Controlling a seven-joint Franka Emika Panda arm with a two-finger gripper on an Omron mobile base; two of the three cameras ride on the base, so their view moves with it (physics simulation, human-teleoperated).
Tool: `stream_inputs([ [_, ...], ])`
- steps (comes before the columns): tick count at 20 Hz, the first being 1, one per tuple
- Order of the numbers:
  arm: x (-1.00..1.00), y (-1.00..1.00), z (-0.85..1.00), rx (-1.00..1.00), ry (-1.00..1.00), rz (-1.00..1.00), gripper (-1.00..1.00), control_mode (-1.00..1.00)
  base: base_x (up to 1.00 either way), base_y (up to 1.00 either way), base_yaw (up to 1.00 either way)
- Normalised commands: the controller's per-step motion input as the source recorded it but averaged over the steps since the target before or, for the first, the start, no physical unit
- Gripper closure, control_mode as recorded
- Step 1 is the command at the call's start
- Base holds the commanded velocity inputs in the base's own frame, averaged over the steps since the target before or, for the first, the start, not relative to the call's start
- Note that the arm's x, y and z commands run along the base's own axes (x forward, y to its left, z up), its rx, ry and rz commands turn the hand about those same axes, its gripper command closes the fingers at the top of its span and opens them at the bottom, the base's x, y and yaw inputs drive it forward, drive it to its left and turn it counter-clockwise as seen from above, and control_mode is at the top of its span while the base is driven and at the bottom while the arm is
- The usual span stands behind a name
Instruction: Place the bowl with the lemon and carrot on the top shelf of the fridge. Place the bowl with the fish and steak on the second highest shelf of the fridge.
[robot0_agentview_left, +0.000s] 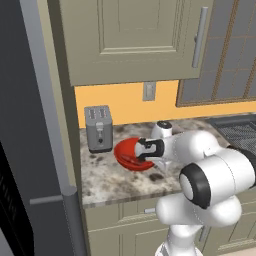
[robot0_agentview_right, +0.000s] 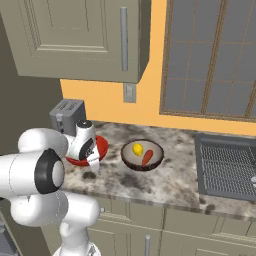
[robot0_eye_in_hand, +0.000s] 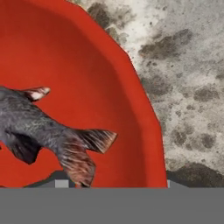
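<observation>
While jaws straddle red bowl (robot0_agentview_left: 129, 154) rim, fish (robot0_eye_in_hand: 39, 127) lies inside

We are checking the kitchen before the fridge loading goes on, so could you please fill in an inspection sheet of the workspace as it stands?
Surface: speckled stone counter, dark smudges, nothing spilled.
Job's things: red bowl beside the toaster, holding the fish; brown bowl to its right with lemon and carrot; fridge at the left.
Clutter: toaster at the wall.
Grippers: claw down at the red bowl's rim; whether it grips cannot be told.
Cables: nothing seen.
Surroundings: beige cupboards, wall socket, window, grey drain rack.
</observation>
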Motion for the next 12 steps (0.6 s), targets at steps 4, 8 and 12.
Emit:
stream_inputs([
  [4,-0.02,0.0,0.0,0.0,0.0,0.0,1.0,-1.0,0.0,0.0,0.0],
  [8,-0.42,-0.06,0.38,0.0,-0.01,-0.05,1.0,-1.0,0.0,0.0,0.0],
  [12,-0.9,-0.45,1.0,0.0,-0.07,-0.11,1.0,-1.0,0.0,0.0,0.0],
])
